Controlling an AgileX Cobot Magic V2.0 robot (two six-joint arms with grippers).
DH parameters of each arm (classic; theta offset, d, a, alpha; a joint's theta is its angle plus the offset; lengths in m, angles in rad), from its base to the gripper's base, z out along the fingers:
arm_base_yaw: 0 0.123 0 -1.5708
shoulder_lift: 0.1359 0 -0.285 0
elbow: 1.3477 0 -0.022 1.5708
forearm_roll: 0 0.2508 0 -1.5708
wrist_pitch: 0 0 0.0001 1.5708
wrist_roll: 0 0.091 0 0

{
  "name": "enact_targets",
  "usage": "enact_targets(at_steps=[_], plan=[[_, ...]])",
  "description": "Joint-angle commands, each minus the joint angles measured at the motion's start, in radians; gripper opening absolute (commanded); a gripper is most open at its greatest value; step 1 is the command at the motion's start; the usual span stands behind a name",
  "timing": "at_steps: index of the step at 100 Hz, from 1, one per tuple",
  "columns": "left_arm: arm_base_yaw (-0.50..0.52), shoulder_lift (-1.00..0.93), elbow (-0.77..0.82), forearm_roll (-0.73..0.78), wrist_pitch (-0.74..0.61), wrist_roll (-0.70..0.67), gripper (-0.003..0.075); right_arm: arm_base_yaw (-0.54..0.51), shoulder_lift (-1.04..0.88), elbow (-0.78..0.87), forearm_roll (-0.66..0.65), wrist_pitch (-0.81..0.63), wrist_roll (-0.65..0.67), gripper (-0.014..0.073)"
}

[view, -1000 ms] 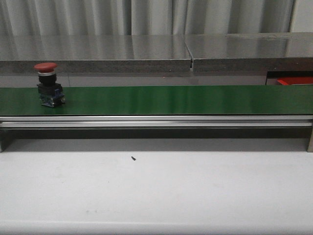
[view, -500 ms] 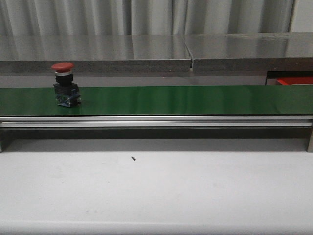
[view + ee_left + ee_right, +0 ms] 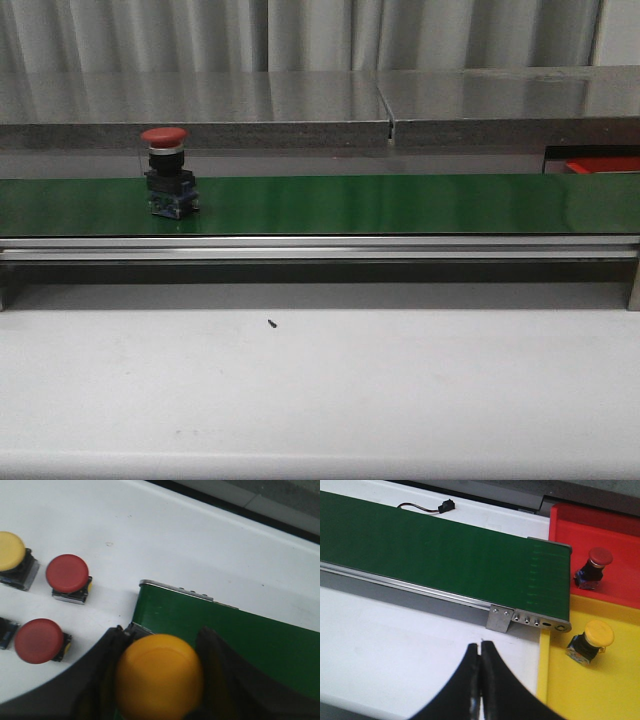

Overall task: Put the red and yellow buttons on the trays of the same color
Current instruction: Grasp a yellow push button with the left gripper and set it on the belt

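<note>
A red button (image 3: 168, 178) is shown upright on the green conveyor belt (image 3: 400, 203), left of centre in the front view. A yellow button (image 3: 159, 682) is held in the left gripper (image 3: 159, 677) jaws, while the right gripper (image 3: 480, 680) jaws are pressed together, empty. The rigid, top-heavy button is judged best gripped at its blocky base.

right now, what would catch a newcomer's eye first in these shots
A red button stands alone on the left part of the long green belt. The left gripper is shut on a big yellow button over the belt's end. Past the belt's other end sit a red tray and a yellow tray, each holding a matching button.
</note>
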Motion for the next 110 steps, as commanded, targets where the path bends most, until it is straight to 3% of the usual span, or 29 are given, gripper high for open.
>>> enact_targets(at_steps=[1,58,68,85,92,98,110], plan=[[-0.021,-0.028,-0.034,-0.015,-0.034,0.003,-0.0019,0.003,-0.002,-0.024,0.018,-0.059,-0.006,-0.0067],[-0.066,0.065,-0.030,-0.015,-0.003,0.016,-0.0004,0.003,-0.002,-0.024,0.018,-0.059,-0.006,-0.0067],[-0.066,0.067,-0.030,-0.017,0.007,0.033,0.0110,0.003,-0.002,-0.024,0.018,-0.059,-0.006,-0.0067],[-0.066,0.065,-0.030,-0.047,0.017,0.033,0.0533,0.003,-0.002,-0.024,0.018,-0.059,-0.006,-0.0067],[-0.066,0.058,-0.030,-0.064,0.017,0.035,0.0658,0.003,-0.002,-0.024,0.018,-0.059,-0.006,-0.0067],[-0.068,0.042,-0.030,-0.078,0.013,0.056,0.0701,0.003,-0.002,-0.024,0.018,-0.059,-0.006,-0.0067],[-0.079,-0.003,-0.030,-0.105,-0.006,0.091,0.0676,0.003,-0.002,-0.024,0.018,-0.059,-0.006,-0.0067]])
